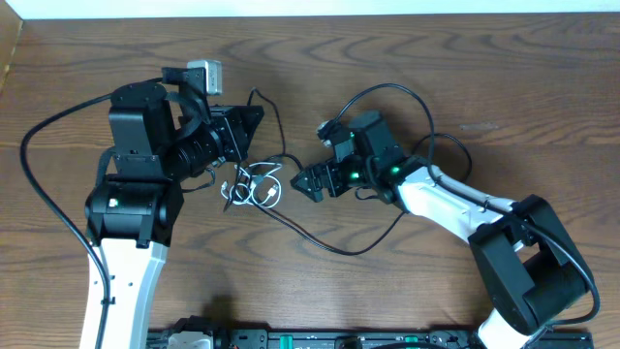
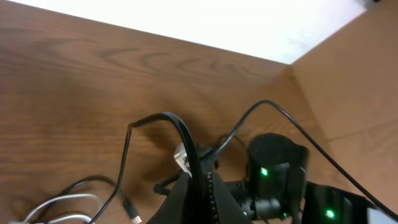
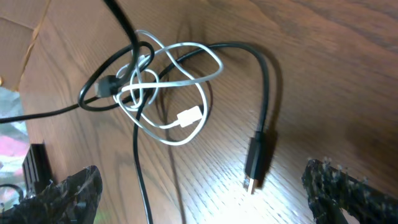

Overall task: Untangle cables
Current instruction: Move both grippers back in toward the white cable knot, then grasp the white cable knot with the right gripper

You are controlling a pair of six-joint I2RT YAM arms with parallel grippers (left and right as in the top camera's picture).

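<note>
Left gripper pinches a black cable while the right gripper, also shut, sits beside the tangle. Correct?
No: the right gripper is open, its fingers spread wide in the right wrist view. The left gripper does pinch a black cable, and the right sits beside the tangle.

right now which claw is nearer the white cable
Right. The right claw sits open a short gap from the white cable, facing it; the left claw is farther off, shut on a black cable.
</note>
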